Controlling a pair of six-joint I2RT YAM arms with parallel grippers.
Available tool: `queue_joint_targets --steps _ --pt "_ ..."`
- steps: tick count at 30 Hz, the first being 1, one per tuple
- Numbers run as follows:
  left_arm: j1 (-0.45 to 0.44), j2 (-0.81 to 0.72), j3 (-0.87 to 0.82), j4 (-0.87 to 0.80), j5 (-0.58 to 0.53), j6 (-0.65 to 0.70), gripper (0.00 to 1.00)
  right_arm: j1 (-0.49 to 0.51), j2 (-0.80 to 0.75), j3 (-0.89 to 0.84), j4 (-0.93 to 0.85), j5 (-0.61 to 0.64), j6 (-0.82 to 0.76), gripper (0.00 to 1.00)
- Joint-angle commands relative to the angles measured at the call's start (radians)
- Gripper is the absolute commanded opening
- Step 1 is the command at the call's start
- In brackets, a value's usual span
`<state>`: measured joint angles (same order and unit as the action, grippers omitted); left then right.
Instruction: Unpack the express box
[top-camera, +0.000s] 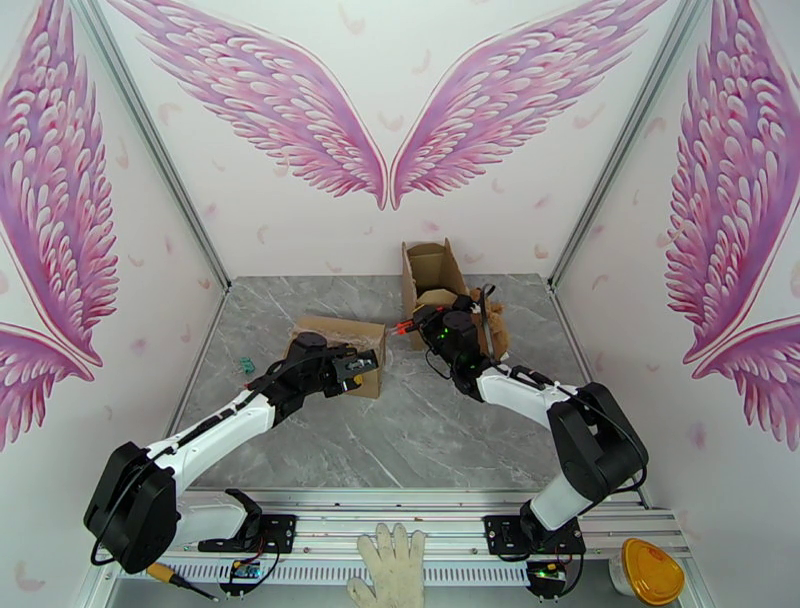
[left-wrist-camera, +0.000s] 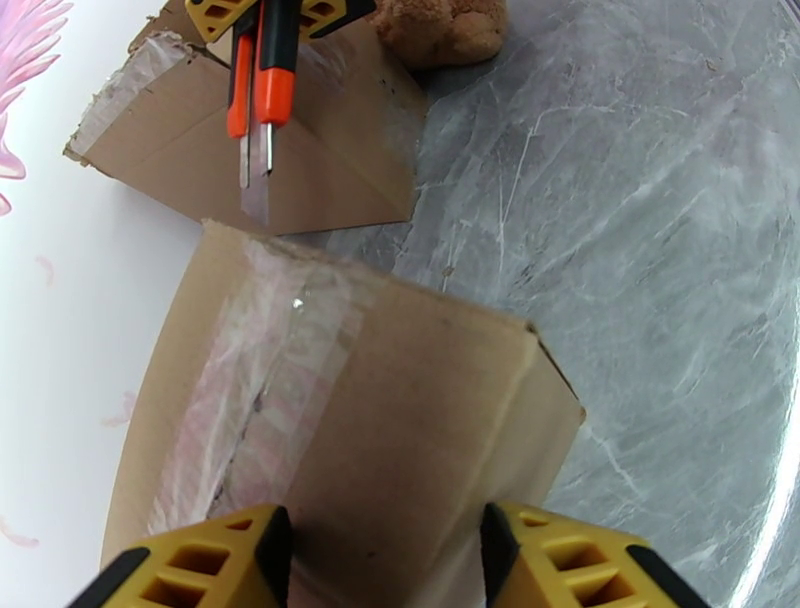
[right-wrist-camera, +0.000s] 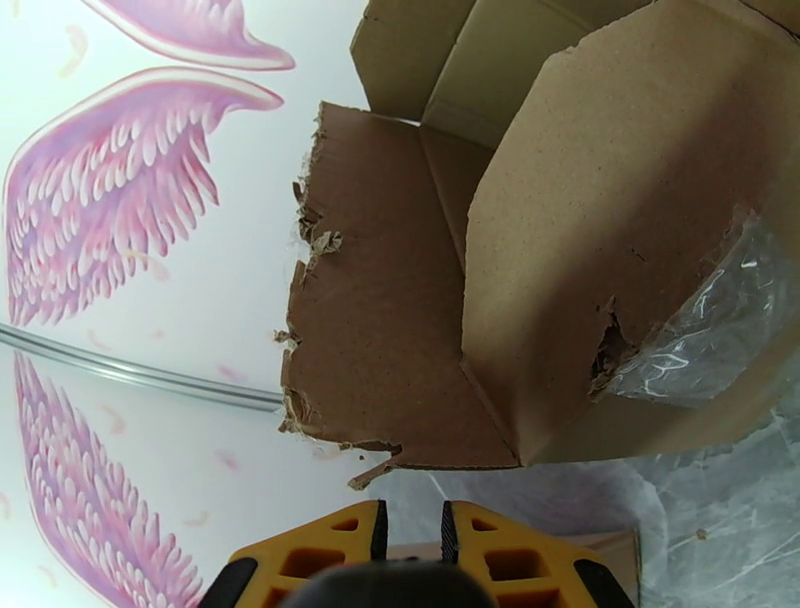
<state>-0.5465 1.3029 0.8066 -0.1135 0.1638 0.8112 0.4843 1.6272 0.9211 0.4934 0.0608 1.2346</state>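
The left arm reaches forward over the grey marbled tabletop (top-camera: 420, 440), its pincer (left-wrist-camera: 385, 545) pinching the near end of a closed, taped brown cardboard box (left-wrist-camera: 330, 420) left of centre. The right arm bends inward toward an opened, torn brown cardboard box (right-wrist-camera: 520, 280) at the back; its pincer (right-wrist-camera: 410, 540) is pressed onto an orange utility knife (left-wrist-camera: 262, 85), blade out. A brown plush toy (left-wrist-camera: 440, 30) lies beside that box. Pink wing murals cover the white walls (top-camera: 390, 120)

Brown plush (left-wrist-camera: 440, 30) cut off above
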Motion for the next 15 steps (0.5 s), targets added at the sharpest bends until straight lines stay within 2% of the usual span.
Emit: queue_joint_targets --steps 1,15 --pt "-0.013 0.022 0.016 -0.077 0.022 -0.006 0.55 -0.006 0.006 0.009 0.038 -0.033 0.016 0.00" --pt "-0.018 0.027 0.019 -0.080 0.012 -0.007 0.54 -0.006 0.040 0.024 0.079 -0.061 0.036 0.00"
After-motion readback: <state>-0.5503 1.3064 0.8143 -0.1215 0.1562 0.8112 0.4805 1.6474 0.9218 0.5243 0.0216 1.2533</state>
